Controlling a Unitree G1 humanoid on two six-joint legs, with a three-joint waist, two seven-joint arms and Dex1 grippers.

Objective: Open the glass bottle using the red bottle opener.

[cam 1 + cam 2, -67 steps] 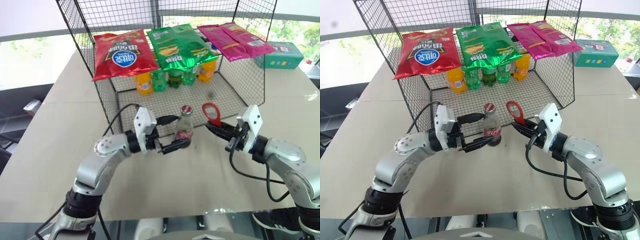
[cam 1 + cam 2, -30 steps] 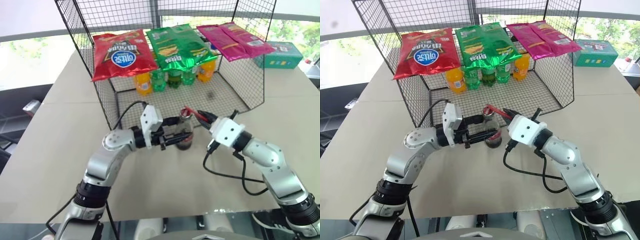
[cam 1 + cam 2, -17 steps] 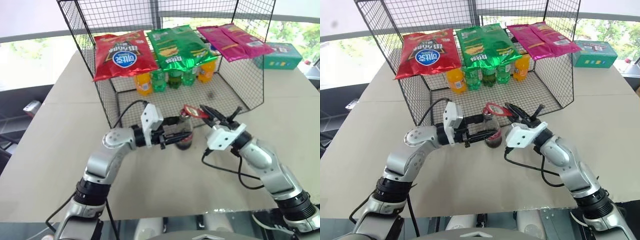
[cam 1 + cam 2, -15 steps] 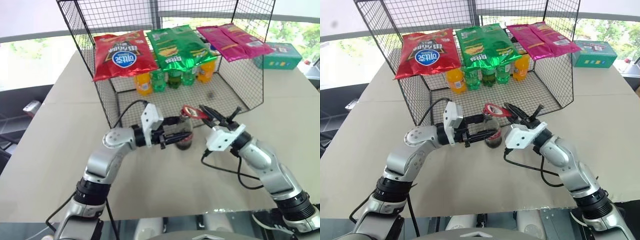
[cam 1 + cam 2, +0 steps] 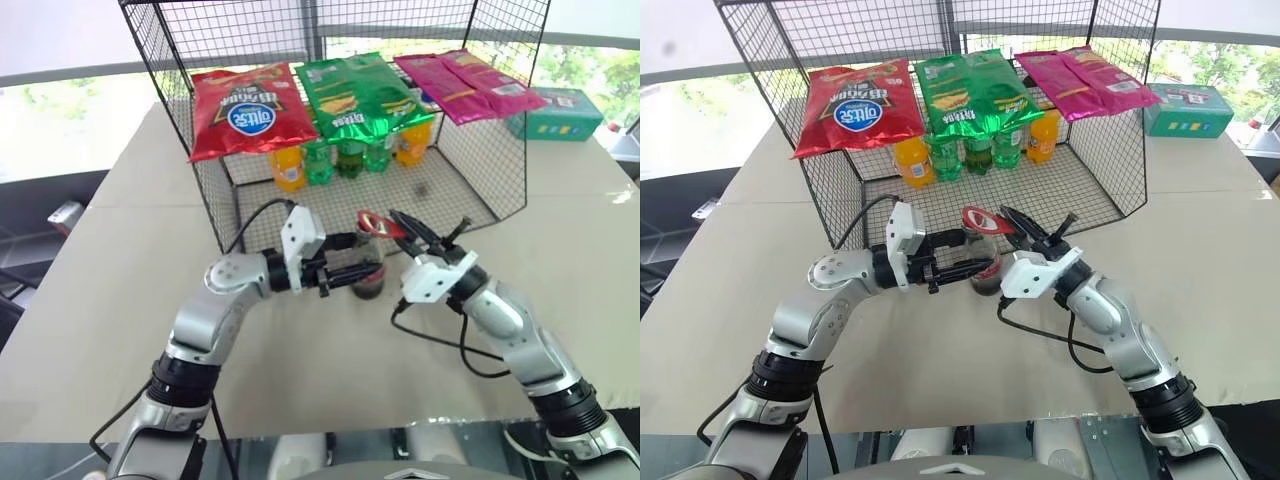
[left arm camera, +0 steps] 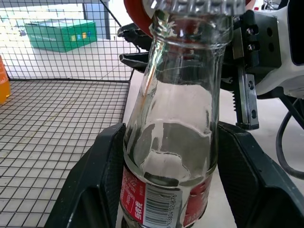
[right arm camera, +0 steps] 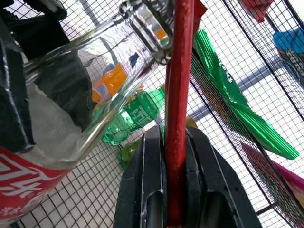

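Note:
The glass bottle (image 5: 367, 272) stands upright on the table just in front of the wire basket, with dark cola low inside and a red label. My left gripper (image 5: 350, 273) reaches in from the left and is shut on the bottle's body, one black finger (image 6: 102, 180) on each side. My right gripper (image 5: 405, 229) comes from the right, shut on the handle of the red bottle opener (image 5: 377, 223). The opener's ring head lies at the bottle's metal cap (image 6: 199, 4). In the right wrist view the opener (image 7: 178, 90) shows edge-on beside the bottle neck (image 7: 137, 33).
The wire basket (image 5: 470, 190) stands right behind the bottle, with red (image 5: 245, 110), green (image 5: 360, 95) and pink (image 5: 470, 85) chip bags hung across it. Orange (image 5: 288, 168) and green soda bottles (image 5: 345, 158) stand at its back. A green box (image 5: 570, 112) sits far right.
My right gripper carried the opener from well right of the bottle in to its cap, then rolled so the ring lies flatter there. The left gripper moved in and closed on the bottle.

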